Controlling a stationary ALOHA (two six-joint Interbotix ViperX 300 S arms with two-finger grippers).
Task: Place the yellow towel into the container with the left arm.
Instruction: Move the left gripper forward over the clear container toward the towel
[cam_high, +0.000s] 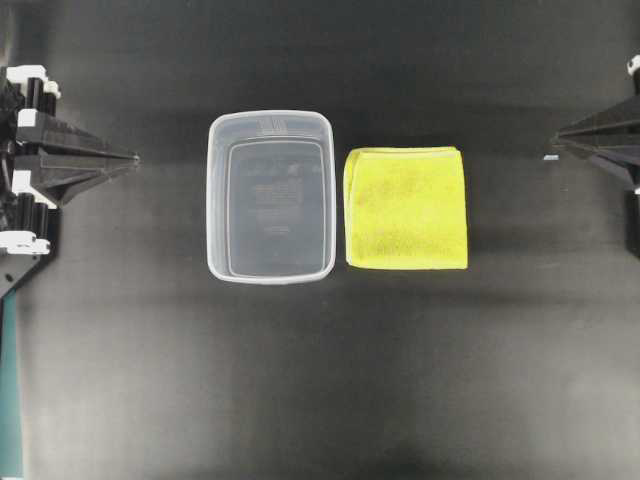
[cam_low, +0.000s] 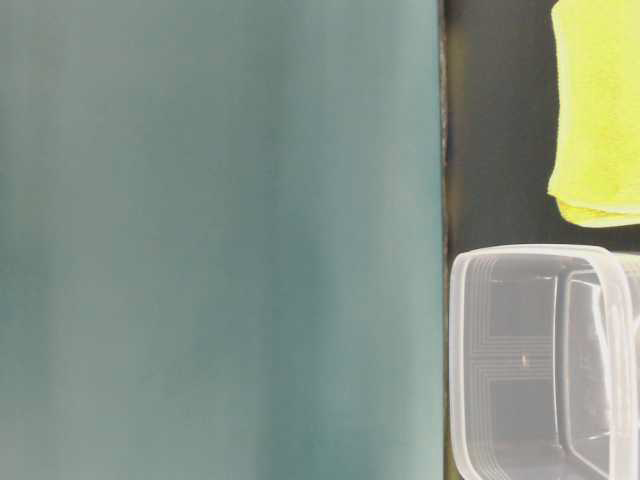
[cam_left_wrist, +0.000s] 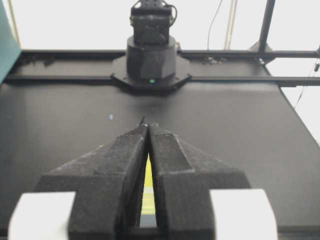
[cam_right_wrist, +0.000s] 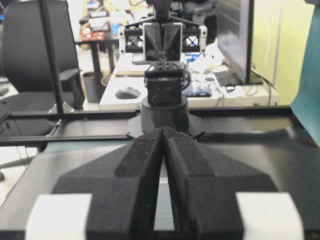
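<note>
Yellow towel (cam_high: 406, 208) lies at the container's (cam_high: 270, 122) three o'clock; I see both grippers (cam_high: 132, 158) (cam_high: 556, 142) pinched narrow, empty.

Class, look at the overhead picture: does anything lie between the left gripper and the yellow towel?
Yes. The container sits directly between the left gripper and the yellow towel, which lies beside its far wall. Nothing separates towel from container.

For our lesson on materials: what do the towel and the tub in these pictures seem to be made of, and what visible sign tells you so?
The yellow towel: apparently a soft, matte microfibre-like cloth, judging by its fuzzy nap and folded layered edge.
The container: likely clear, smooth plastic, since the dark table shows through its walls and the rim catches light.
</note>
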